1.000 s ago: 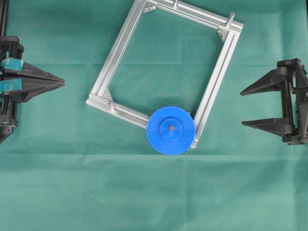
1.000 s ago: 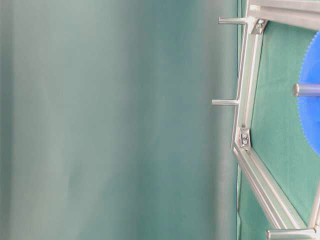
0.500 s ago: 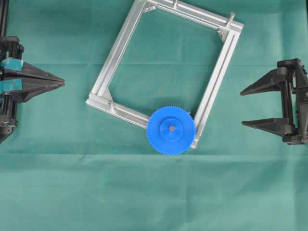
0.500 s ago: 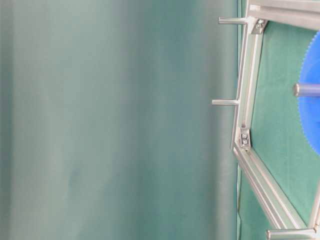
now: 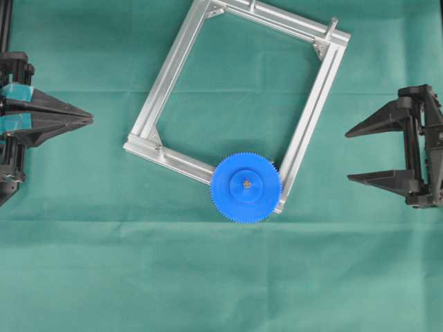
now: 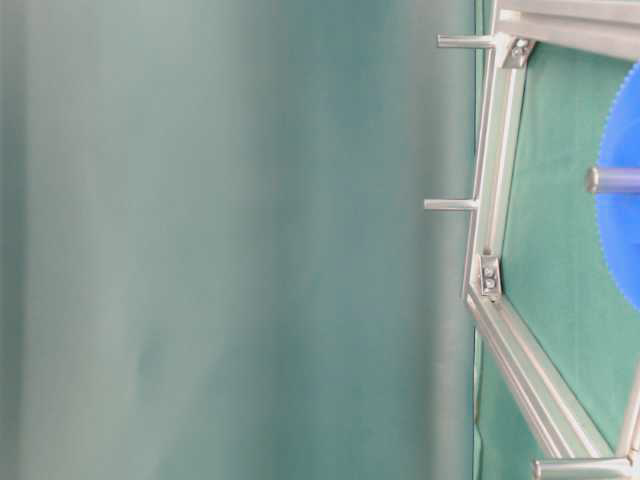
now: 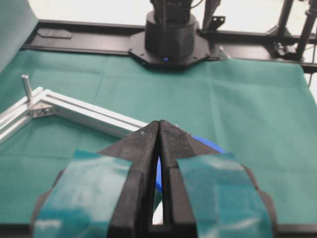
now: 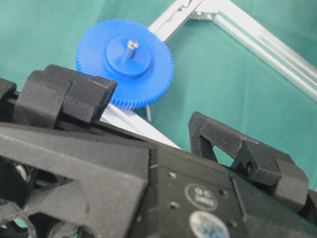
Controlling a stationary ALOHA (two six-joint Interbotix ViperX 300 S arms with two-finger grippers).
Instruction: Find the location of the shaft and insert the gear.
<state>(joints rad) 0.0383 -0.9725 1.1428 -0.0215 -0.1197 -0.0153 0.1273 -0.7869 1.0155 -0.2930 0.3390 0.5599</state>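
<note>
Nothing has moved since the earlier frames: both arms and the gear sit exactly where they were. Going from left to right in the overhead view, the left gripper (image 5: pixel 90 119) rests at the left edge of the green cloth (image 5: pixel 221 277), its two black fingers pressed together to a point with nothing between them; its wrist view shows the same closed tips (image 7: pixel 158 130). Well to the right of those tips lies the tilted aluminium frame (image 5: pixel 160 86), and on the frame's lower corner sits the gear (image 5: pixel 246 187), flat and level, with the shaft (image 8: pixel 131 47) standing up through its centre hole. Farther right again, well apart from the gear, the right gripper (image 5: pixel 351 153) hangs with its fingers spread wide and empty, pointing back toward the frame. From the right wrist view the gear (image 8: pixel 125 62) lies ahead of that open pincer, beyond its fingertips, touching neither finger.
</note>
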